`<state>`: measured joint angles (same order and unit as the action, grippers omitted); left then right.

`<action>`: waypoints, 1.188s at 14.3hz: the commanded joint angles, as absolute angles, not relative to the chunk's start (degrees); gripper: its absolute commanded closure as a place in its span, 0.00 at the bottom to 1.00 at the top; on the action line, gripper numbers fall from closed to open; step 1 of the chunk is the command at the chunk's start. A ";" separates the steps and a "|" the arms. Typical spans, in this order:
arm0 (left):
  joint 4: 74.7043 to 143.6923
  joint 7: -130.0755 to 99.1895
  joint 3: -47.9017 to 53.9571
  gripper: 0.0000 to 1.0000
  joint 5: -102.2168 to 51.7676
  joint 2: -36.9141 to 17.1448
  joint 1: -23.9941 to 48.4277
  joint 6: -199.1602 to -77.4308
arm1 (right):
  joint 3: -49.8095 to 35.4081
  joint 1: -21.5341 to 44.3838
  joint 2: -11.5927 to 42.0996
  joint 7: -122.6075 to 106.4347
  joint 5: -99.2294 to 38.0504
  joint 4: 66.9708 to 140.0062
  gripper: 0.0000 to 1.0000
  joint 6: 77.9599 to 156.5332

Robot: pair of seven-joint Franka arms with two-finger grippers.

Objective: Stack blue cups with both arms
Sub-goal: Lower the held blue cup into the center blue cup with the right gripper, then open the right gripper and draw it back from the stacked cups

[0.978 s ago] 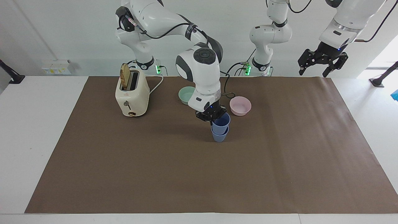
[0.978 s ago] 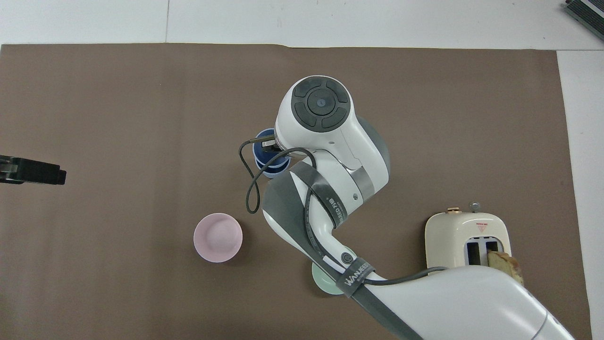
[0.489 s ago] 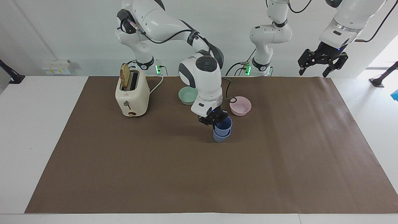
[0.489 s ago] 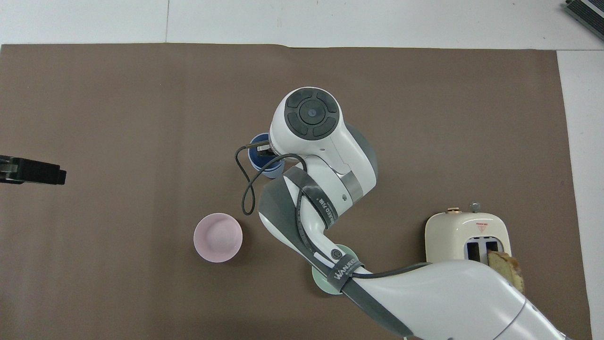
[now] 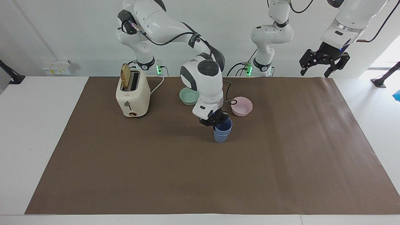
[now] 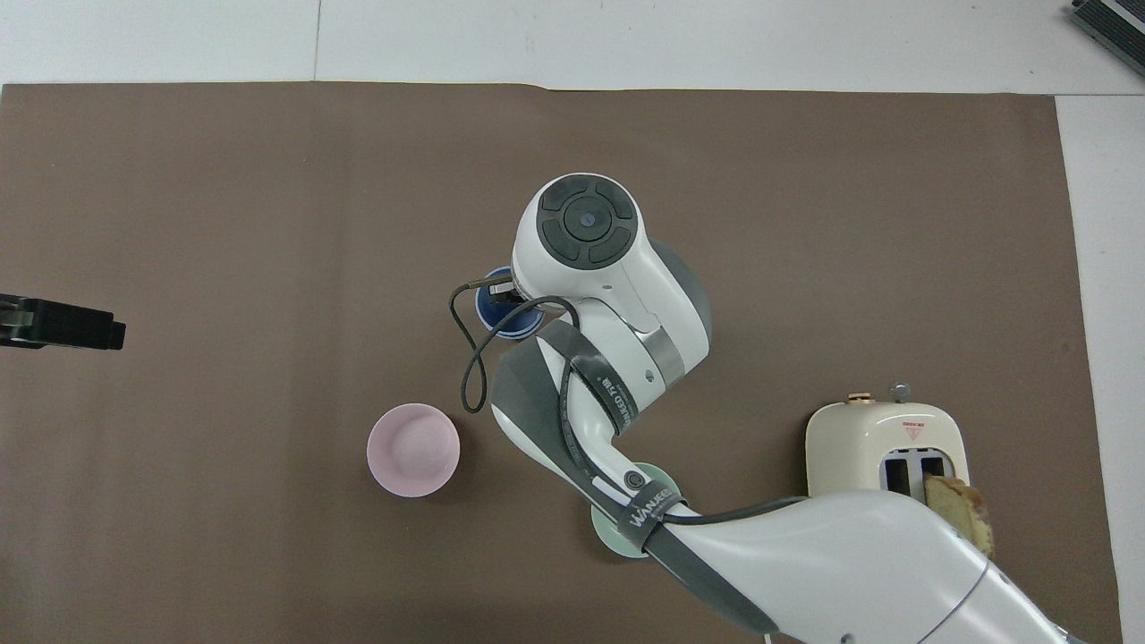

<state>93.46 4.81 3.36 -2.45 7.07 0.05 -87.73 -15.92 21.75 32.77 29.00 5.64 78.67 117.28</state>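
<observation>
Two blue cups (image 5: 222, 131) nested together, two bowls near them, one pink (image 5: 241, 106) and one mint-green (image 5: 188, 95), one toaster (image 5: 132, 94), one bread slice (image 5: 125, 77) in it.

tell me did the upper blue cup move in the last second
Yes. The upper blue cup, at the right hand, has sunk deeper into the lower blue cup, which stands where it did, farther from the robots than the pink bowl.

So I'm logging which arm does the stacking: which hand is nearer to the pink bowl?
Right. The right hand is at the stacked blue cups, just beside the pink bowl. The left hand waits raised over the table's edge at the left arm's end.
</observation>
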 commanded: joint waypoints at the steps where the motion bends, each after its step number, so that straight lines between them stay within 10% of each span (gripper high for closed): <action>1: 94.13 5.45 3.87 0.00 -3.25 8.17 -1.05 -87.01 | -16.35 21.27 32.34 30.15 6.59 79.45 0.61 118.21; 6: 94.13 5.45 3.87 0.00 -3.25 8.17 -1.05 -87.01 | -16.26 21.80 31.82 30.41 6.77 78.84 0.56 114.19; 12: 94.13 5.45 3.87 0.00 -3.25 8.17 -1.05 -87.01 | -16.61 16.54 23.05 26.30 5.71 76.38 0.00 103.64; 17: 94.13 5.45 3.87 0.00 -3.25 8.17 -1.05 -87.01 | -16.61 8.36 16.63 19.43 5.80 76.29 0.00 94.50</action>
<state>93.46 4.81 3.36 -2.45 7.08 0.05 -87.73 -15.89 11.58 19.36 21.86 5.68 75.21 97.23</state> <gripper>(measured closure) 0.000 0.000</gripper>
